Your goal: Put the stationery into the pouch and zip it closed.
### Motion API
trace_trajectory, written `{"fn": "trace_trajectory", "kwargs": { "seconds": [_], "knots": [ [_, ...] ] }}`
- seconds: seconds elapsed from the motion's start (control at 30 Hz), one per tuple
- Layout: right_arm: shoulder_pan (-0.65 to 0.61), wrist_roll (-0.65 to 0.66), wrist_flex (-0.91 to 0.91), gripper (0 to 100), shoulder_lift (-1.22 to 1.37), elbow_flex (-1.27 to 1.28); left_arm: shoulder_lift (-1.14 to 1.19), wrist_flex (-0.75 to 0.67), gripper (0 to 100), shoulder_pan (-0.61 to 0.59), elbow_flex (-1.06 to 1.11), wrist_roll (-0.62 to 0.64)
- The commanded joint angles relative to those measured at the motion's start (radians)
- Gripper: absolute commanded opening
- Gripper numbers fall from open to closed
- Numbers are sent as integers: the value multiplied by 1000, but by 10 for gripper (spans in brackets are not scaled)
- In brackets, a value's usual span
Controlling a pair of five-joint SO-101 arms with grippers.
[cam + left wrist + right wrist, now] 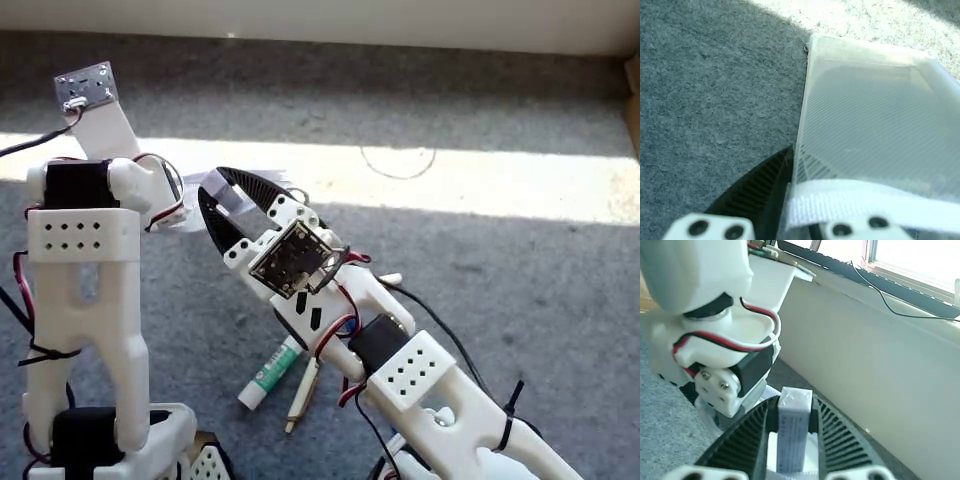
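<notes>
1. Loading is the step in hand. The right gripper (222, 195) is clamping a white eraser (794, 432) between narrow jaws and holding it near the pouch (865, 115).
2. The pouch is held up off the carpet (520, 290) by the left arm (85, 250).
3. The left gripper (782, 195) is sitting at the pouch's zipper edge. It is gripping that edge.
4. A glue stick (268, 377) and a pen (302, 393) are lying side by side on the carpet by the right arm, apart from the pouch, so most of the task appears to be outstanding.
5. Judged next move: the mouth is needing to be held open, with the eraser lined up and released inside. Zipping is coming last.
</notes>
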Motion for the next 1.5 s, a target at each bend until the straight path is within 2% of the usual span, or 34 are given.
{"fn": "trace_trajectory", "kwargs": {
  "seconds": [0.0,0.53,0.67,0.73,0.87,1.13,1.3,1.47],
  "knots": [
    [13,11,5,7,-31,-21,5,-15,34,-13,4,-6],
    [36,11,7,8,-33,-19,7,-15,34,-13,4,-6],
    [36,11,10,81,-33,-12,8,-15,34,-12,4,-6],
    [36,8,53,116,-33,-21,8,-15,34,-12,4,-6],
    [36,6,145,121,-35,-24,10,-15,34,-13,4,-6],
    [35,6,160,120,-180,-19,12,-18,34,-12,4,-6],
    [35,5,335,120,-252,-22,12,-18,34,-12,4,-6],
    [36,3,432,120,-354,-22,12,-18,34,-12,4,-6]
  ]
}}
